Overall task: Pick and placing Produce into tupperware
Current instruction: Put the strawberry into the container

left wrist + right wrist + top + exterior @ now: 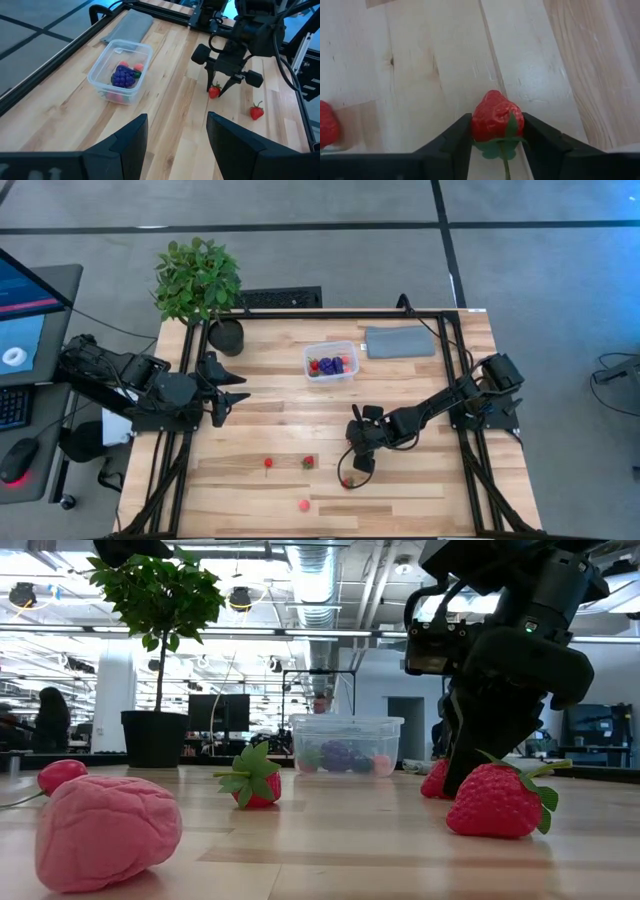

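No text, label, brand, number or sign can be read anywhere.

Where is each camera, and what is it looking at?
High view: above the table, looking straight down; both arms show, the left claw waiting near the plant.
Low view: at tabletop height, looking across; the right arm comes down behind a strawberry.
Left wrist: looks past its own open fingers at the plastic box.
Right wrist: looks down at the right claw closed on a strawberry.
Shared: the high, low and left wrist views all show the box.
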